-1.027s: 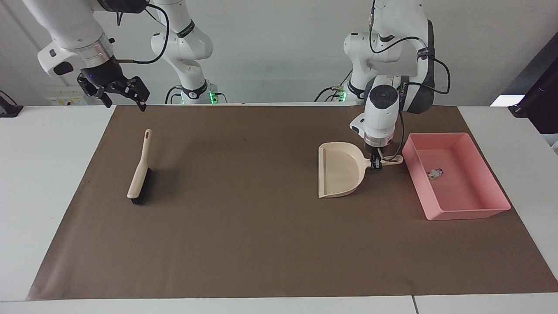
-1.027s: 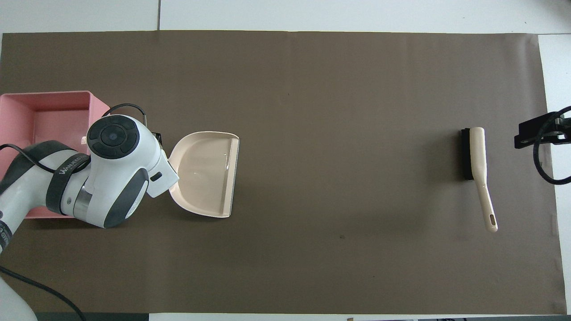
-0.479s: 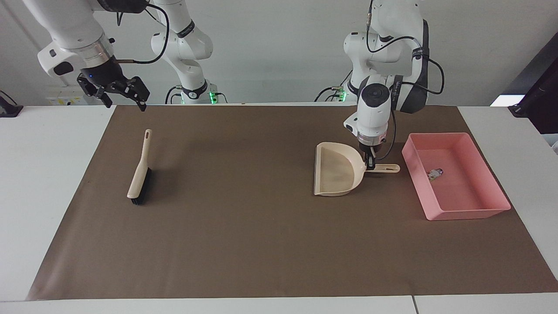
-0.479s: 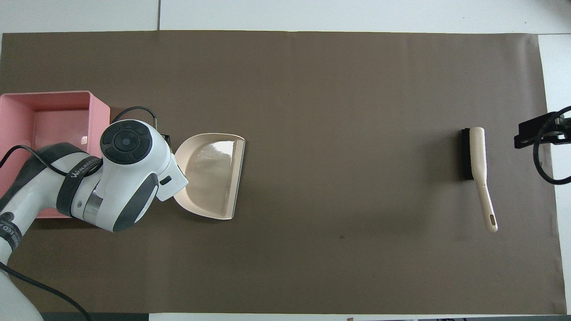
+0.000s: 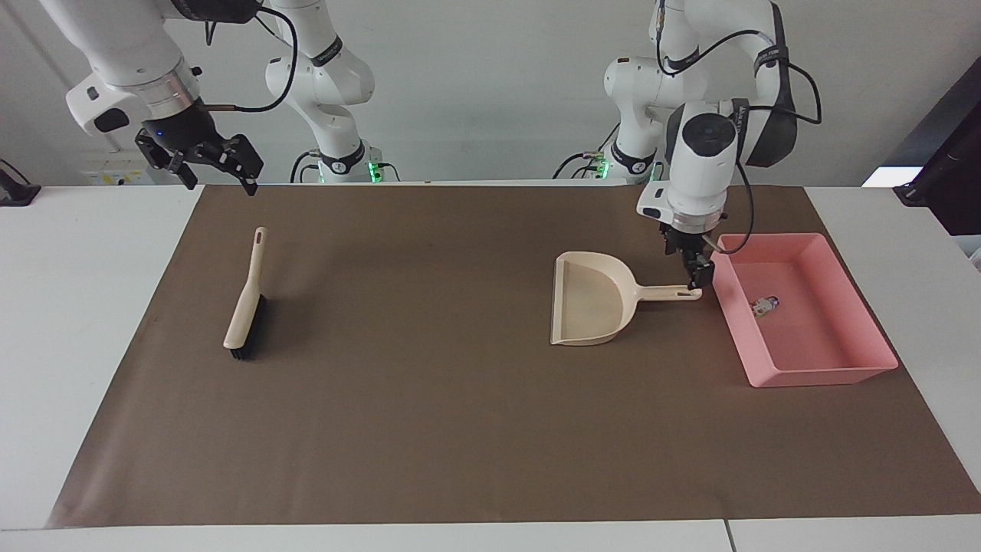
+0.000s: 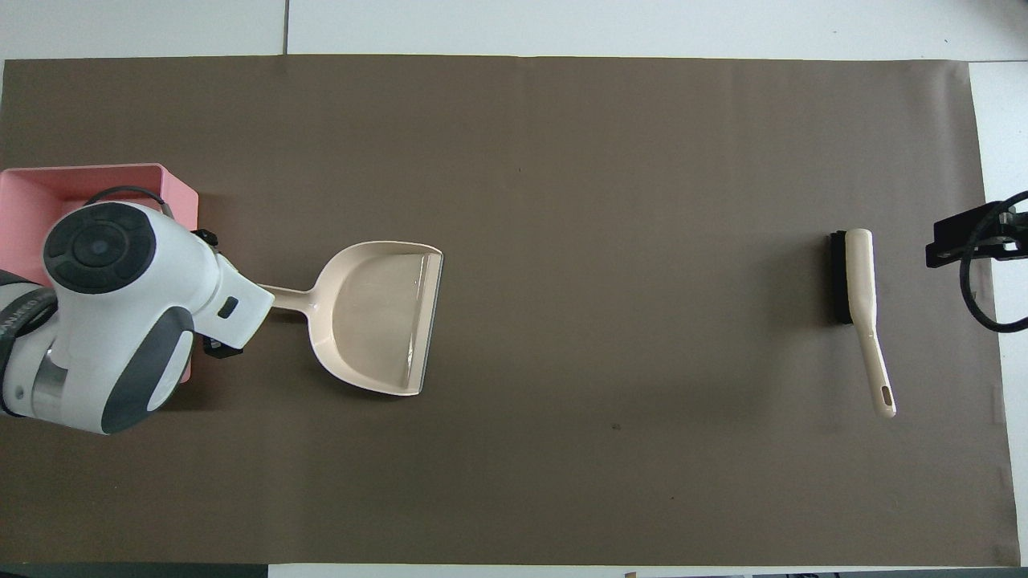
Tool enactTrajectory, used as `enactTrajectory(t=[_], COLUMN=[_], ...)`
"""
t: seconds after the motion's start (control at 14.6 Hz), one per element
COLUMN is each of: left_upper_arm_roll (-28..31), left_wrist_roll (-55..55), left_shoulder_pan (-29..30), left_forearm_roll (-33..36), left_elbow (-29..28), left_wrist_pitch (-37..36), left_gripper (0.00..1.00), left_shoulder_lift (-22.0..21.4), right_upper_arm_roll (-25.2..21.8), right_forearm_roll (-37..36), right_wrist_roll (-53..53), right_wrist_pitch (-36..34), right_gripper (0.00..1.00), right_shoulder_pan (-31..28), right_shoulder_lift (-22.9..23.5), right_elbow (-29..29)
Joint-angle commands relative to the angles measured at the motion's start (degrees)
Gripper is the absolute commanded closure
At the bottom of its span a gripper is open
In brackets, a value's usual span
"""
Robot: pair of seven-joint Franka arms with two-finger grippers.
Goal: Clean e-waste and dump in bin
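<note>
Your left gripper (image 5: 696, 274) hangs just over the end of the dustpan (image 5: 590, 309) handle, beside the bin (image 5: 812, 372); its fingers are open. The dustpan lies flat on the brown mat (image 5: 460, 429). The e-waste (image 5: 765, 304) rests inside the bin. Your right gripper (image 5: 222, 165) waits released, over the mat's edge near the brush (image 5: 247, 305).

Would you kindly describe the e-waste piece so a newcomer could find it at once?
Start at the pink bin at the left arm's end of the brown mat. On its floor lies the e-waste, a tiny white part with dark marks, far smaller than the beige dustpan beside the bin.
</note>
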Motion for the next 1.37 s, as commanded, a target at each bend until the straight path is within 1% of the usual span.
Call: enactTrajectory(t=[0.0,0.14,0.27,0.34,0.41,0.48,0.55,0.62,0.68,0.96,1.03,1.1,1.23,1.3], left_upper_arm_roll=[-0.15,-0.15,-0.15,-0.06,0.11,0.03,0.03,0.03,0.11,0.03,0.11,0.11,0.11,0.11], left_wrist_roll=[-12.67,-22.25,-30.26,-33.95,-37.2,-39.93,-43.27,-45.82,-48.2,-48.84,-48.84,-49.01,-50.67,-50.77], left_shoulder_pan=[4.67,6.52,8.54,9.07,9.77,10.91,11.27,11.28,11.36,11.72,11.8,11.98,12.59,12.77], left_forearm_roll=[-0.71,-0.71,-1.32,-4.81,-8.24,-9.93,-11.6,-12.92,-13.71,-14.07,-14.07,-14.07,-13.99,-13.99], left_elbow=[-0.53,-0.53,-0.26,1.74,4.72,8.4,12.7,15.79,19.3,28.54,29.96,30.23,28.66,28.65], left_wrist_pitch=[-3.02,-4.6,-3.82,-3.72,-3.9,-4.42,-5.56,-6.87,-8.45,-17.23,-19.0,-19.89,-21.12,-22.17], left_gripper=[0.02,0.02,0.02,0.02,0.02,0.02,0.02,0.02,0.02,0.02,0.02,0.02,0.02,0.02], left_shoulder_lift=[-3.82,-4.18,-3.92,-3.22,-1.3,0.64,2.4,4.07,4.87,5.23,5.23,4.79,2.77,2.5], right_upper_arm_roll=[0.17,0.17,0.17,0.17,0.17,0.17,0.17,0.17,0.17,0.17,0.17,0.17,0.17,0.17], right_forearm_roll=[0.27,0.27,0.27,0.27,0.27,0.27,0.27,0.27,0.27,0.27,0.27,0.27,0.27,0.27], right_wrist_roll=[-1.33,-1.33,-1.33,-1.33,-1.33,-1.33,-1.33,-1.33,-1.33,-1.33,-1.33,-1.33,-1.33,-1.33], right_wrist_pitch=[0.12,0.12,0.12,0.12,0.12,0.12,0.12,0.12,0.12,0.12,0.12,0.12,0.12,0.12], right_gripper=[0.0,0.0,0.0,0.0,0.0,0.0,0.0,0.0,0.0,0.0,0.0,0.0,0.0,0.0], right_shoulder_pan=[-0.53,-0.53,-0.53,-0.53,-0.53,-0.53,-0.53,-0.53,-0.53,-0.53,-0.53,-0.53,-0.53,-0.53], right_shoulder_lift=[-0.6,-0.6,-0.6,-0.6,-0.6,-0.6,-0.6,-0.6,-0.6,-0.6,-0.6,-0.6,-0.6,-0.6], right_elbow=[-0.84,-0.84,-0.84,-0.84,-0.84,-0.84,-0.84,-0.84,-0.84,-0.84,-0.84,-0.84,-0.84,-0.84])
